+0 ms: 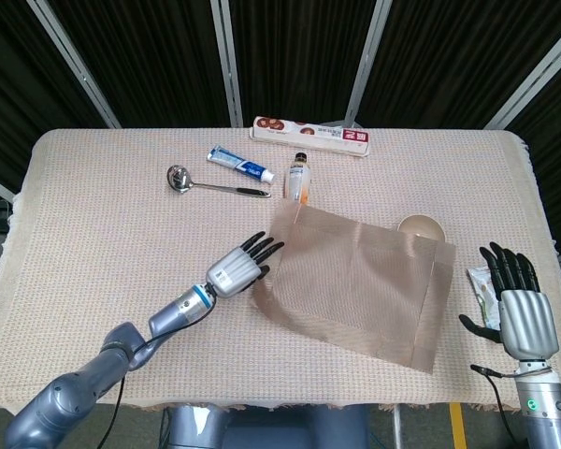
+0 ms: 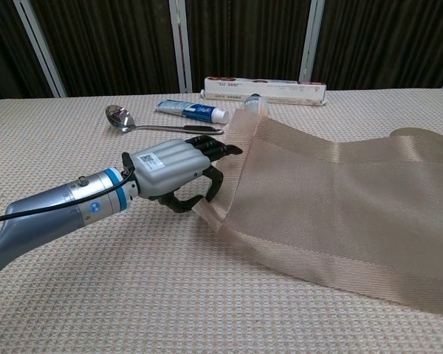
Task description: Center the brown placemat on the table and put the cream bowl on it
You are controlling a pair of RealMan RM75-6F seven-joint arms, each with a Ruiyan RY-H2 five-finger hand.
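The brown placemat [image 1: 365, 285] lies askew on the right half of the table, its left edge raised and curled. My left hand [image 1: 238, 267] holds that edge; in the chest view the left hand [image 2: 173, 169] has its fingers over the placemat [image 2: 340, 192] and the thumb beneath it. The cream bowl [image 1: 421, 226] sits at the mat's far right corner, partly covered by it. Over the table's right side my right hand [image 1: 524, 313] is open with its fingers straight and holds nothing.
A ladle [image 1: 206, 182], a toothpaste tube [image 1: 240, 165], a small bottle [image 1: 300, 178] and a long box [image 1: 310, 137] lie along the back of the table. A small packet [image 1: 479, 285] lies by the right hand. The tablecloth's far left corner is bare.
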